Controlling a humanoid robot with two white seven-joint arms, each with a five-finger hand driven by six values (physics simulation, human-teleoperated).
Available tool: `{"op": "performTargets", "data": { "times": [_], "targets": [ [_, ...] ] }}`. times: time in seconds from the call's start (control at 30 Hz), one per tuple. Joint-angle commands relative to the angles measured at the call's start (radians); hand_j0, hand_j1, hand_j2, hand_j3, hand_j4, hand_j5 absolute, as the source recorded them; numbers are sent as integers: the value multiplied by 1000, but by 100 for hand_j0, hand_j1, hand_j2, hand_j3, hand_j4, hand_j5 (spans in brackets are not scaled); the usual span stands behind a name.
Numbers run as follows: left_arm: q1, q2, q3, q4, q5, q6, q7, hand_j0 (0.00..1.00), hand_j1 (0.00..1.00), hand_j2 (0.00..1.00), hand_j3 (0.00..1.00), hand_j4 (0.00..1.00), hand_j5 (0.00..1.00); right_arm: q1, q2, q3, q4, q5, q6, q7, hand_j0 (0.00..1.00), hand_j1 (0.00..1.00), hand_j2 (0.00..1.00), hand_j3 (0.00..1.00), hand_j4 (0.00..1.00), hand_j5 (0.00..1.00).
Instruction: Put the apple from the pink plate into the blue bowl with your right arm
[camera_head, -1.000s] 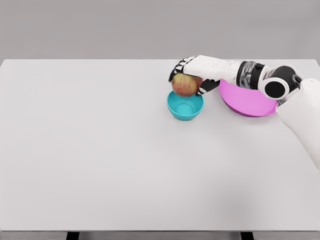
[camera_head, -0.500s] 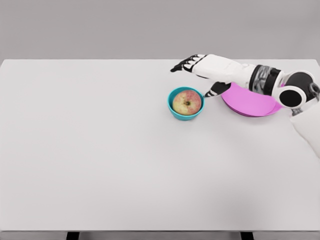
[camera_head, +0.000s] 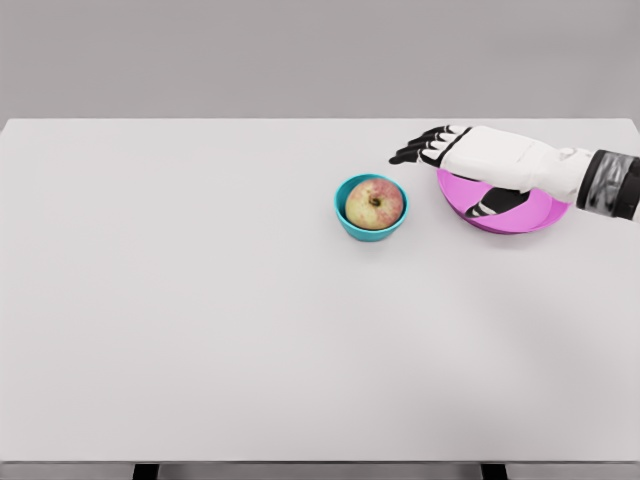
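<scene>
Now round red-yellow apple sits in small blue bowl, released. Right hand empty, fingers spread, pulled back over shallow pink plate. Placement looks complete.

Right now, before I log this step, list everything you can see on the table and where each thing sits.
apple: one, red and yellow, inside the blue bowl, stem end up
blue bowl: one, teal blue, on the table right of centre, left of the pink plate
pink plate: one, pink, far right of the table, holds nothing
table: one, white, fills the view
right hand: one, white with black fingers, open, over the pink plate's left edge
left hand: not in view
</scene>
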Motion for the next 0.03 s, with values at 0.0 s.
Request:
{"op": "performTargets", "data": {
  "times": [0.0],
  "targets": [
    [0,0,-3,-1,1,1,0,100,100,100,100,100,100,0,1,-2,-3,-6,3,-1,100,100,100,100,100,100]
  ]
}}
